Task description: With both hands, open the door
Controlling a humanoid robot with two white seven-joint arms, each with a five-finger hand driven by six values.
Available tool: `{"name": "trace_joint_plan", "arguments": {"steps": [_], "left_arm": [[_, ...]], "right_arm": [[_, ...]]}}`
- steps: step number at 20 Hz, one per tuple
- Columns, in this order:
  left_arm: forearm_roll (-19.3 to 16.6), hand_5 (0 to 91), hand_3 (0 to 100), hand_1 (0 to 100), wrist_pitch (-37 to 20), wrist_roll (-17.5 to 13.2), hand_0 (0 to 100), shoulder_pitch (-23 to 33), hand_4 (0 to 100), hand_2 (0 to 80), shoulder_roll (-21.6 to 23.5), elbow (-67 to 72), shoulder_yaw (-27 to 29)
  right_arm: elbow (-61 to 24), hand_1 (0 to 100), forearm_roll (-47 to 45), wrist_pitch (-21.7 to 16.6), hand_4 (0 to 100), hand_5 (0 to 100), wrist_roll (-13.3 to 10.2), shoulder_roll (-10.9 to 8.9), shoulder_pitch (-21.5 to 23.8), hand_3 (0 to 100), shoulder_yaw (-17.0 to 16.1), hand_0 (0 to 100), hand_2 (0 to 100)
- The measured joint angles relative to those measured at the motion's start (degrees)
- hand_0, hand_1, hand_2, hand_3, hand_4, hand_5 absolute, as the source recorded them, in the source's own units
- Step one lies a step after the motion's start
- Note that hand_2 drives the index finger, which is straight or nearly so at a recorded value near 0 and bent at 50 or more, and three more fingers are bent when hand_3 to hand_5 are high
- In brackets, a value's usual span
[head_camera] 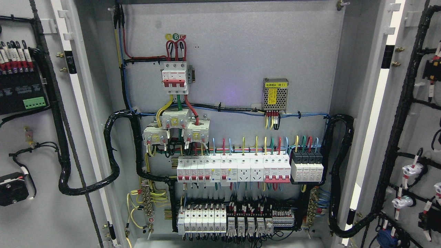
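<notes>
Head view looks straight into an electrical cabinet whose two doors are already swung wide. Its left door (38, 137) stands folded back at the picture's left, inner face toward us, carrying a terminal block and a black wiring loom (63, 144) that loops across the hinge side, presumably left slack so the door can swing without straining the cables. Its right door (413, 137) is folded back the same way on the right, with its own black loom and small white-capped lamps wired to its inner face.

Between them the back panel (227, 69) is fully exposed: a red-handled main breaker (175, 77) near the top, a small meshed power supply (275, 90) to its right, and a row of breakers (234, 168) across the middle.

Neither of the robot's hands nor arms shows anywhere, so I cannot tell the state of the fingers. Judging by how the doors lie, the opening looks finished.
</notes>
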Motion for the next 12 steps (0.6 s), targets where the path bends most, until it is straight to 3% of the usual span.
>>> {"name": "trace_joint_plan", "arguments": {"steps": [8, 12], "left_arm": [[-9.90, 0.0, 0, 0, -0.18, 0.06, 0, 1.86, 3, 0.0, -4.48, 7.12, -7.87], [-12.91, 0.0, 0, 0, -0.26, 0.17, 0, 2.21, 3, 0.0, -6.57, 12.66, -10.91]], "right_arm": [[6.99, 0, 2.82, 0.02, 0, 0, -0.68, 1.58, 4.59, 0, 4.24, 0, 0], [13.68, 0, 3.28, 0.02, 0, 0, -3.44, 2.60, 6.27, 0, 5.48, 0, 0]]}}
